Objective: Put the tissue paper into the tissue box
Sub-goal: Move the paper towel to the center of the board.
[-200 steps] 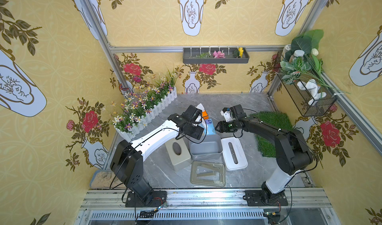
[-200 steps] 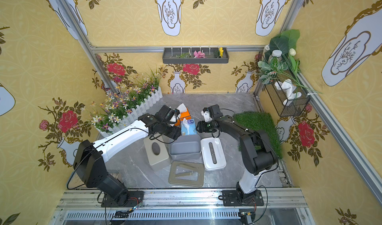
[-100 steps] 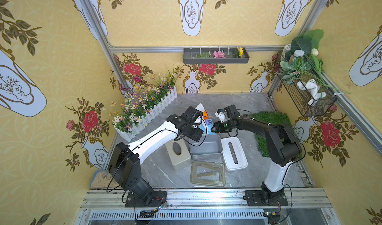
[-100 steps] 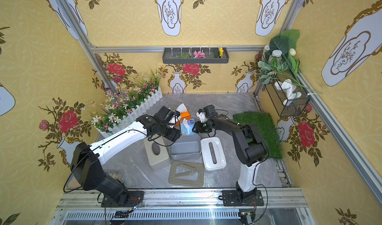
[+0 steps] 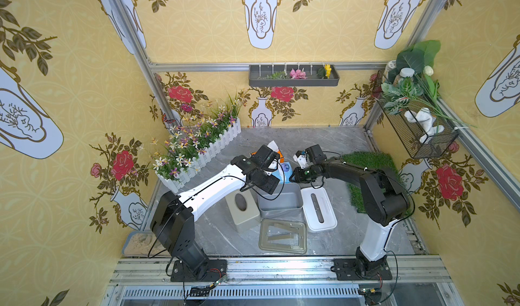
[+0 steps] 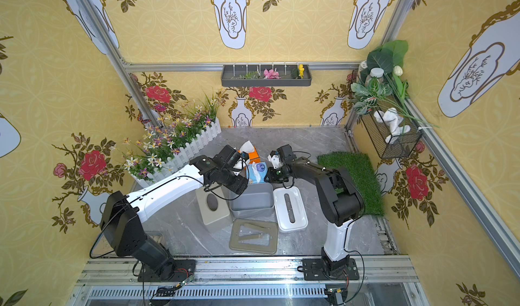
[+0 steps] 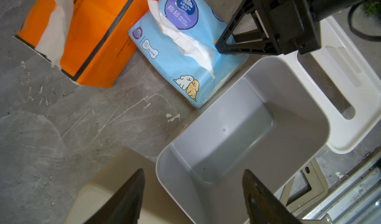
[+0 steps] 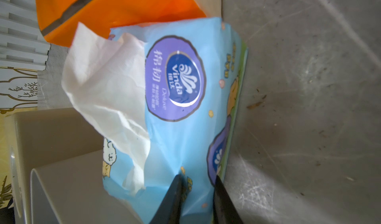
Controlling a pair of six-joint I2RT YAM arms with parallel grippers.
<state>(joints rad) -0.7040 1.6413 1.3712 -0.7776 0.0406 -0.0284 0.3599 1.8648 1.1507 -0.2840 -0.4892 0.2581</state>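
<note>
Item 1, blue tissue pack (image 7: 186, 56): soft wrapper printed with a purple oval logo and 2 cartoon dogs. It is seen lying on the grey table (image 7: 61, 120), outside the grey tissue box (image 7: 247, 130) and just beside that box's far rim. A crumpled white sheet (image 8: 107, 85) is seen pulled partly out of its top slit.

Item 2, right gripper (image 8: 198, 179): both fingers are pressed in on the wrapper at one end of the blue tissue pack, and the film is puckered between them. The pack is pinched but is not seen lifted clear of the table.

Item 3, left gripper (image 7: 191, 183): the jaws are spread wide and nothing is held between them. It is positioned over the left end of the grey tissue box.

Item 4, grey tissue box: open-topped; only its bare floor and walls are shown inside.

Item 5, white lid (image 7: 340, 89): slotted, laid flat on the table, just beside the grey tissue box on the robot's right.

Item 6, orange tissue pack (image 7: 92, 37): placed beside the blue tissue pack, farther from the robot, with white paper showing at its top.

Item 7, beige tissue box (image 5: 243, 206): set against the grey tissue box on the robot's left, with an oval opening in its top face.

Item 8, beige frame (image 5: 263, 235): laid flat on the table, nearer the robot than the grey tissue box.
</note>
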